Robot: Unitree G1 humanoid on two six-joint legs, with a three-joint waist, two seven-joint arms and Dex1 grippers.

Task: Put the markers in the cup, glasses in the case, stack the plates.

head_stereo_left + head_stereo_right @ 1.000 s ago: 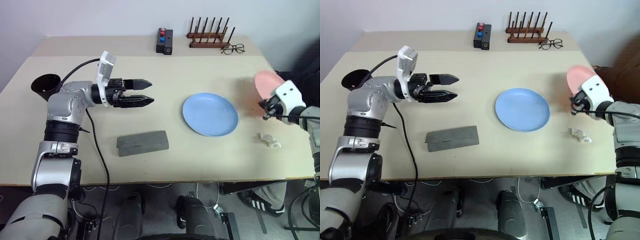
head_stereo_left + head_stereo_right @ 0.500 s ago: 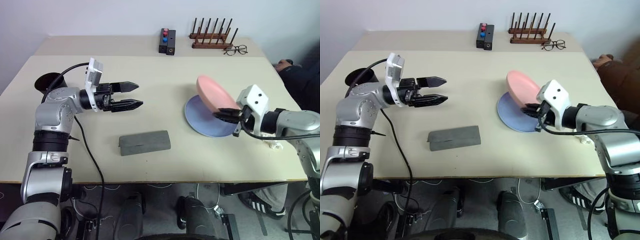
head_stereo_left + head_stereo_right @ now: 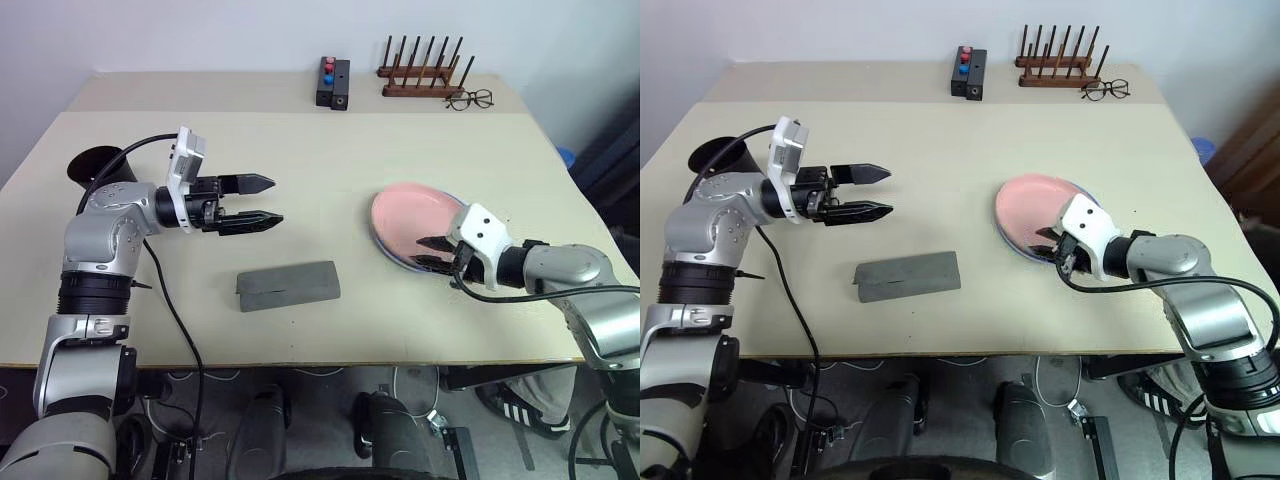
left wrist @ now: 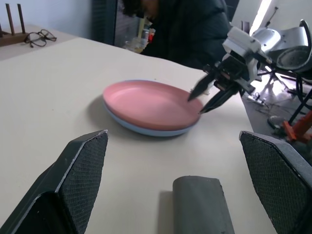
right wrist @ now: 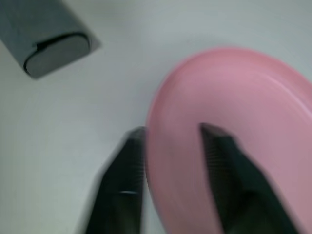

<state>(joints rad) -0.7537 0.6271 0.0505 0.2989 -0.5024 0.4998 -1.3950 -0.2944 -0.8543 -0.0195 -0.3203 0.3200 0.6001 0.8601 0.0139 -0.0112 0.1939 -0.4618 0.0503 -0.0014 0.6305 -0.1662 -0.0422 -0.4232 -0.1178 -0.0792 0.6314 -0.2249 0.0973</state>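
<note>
A pink plate [image 3: 415, 221] lies flat on a blue plate [image 4: 146, 130] at the table's [image 3: 330, 320] right. The right gripper [image 3: 436, 254] straddles its near rim, fingers parted. A closed grey case [image 3: 287, 285] lies lengthwise left to right near the front. The left gripper [image 3: 270, 200] hovers wide open, pointing right.

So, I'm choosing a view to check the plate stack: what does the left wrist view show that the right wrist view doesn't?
Left wrist view: the blue plate peeking out under the pink plate, spectacles, and the right gripper from outside, open at the rim. Right wrist view: one finger over the pink plate, the other beside the rim. Both: the pink plate and the grey case.
</note>
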